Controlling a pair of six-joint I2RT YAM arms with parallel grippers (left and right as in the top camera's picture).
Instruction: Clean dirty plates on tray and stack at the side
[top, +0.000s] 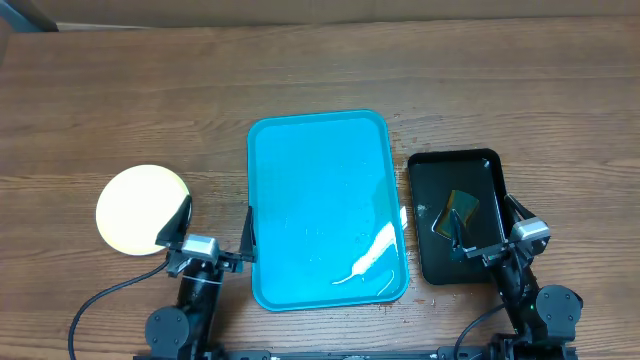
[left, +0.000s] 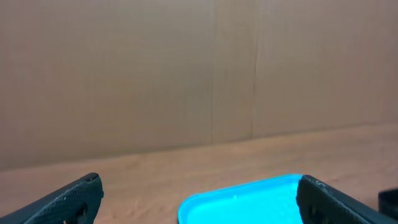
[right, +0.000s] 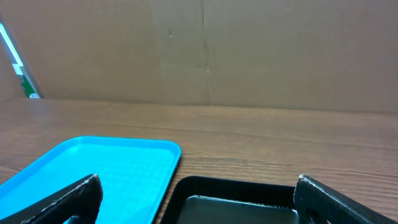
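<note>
Since the tray (top: 310, 170) lies bare, step: stacking seems done, or nearly so.
Plates (top: 135, 205): one pale yellow disc shows just left of the left claw (top: 216, 215), by its left finger; whether others lie beneath it, I cannot tell.
Left claw: fingers wide apart, empty; tray just to its right.
Right claw (top: 482, 215): spread, empty, above the black tray (top: 435, 180).
Next move: probably only checking the stack.
Overhead only: the plates; both wrist views show just tray edges.

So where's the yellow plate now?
In the overhead view, the yellow plate lies on the table at the left, beside the blue tray, not on it.
</note>
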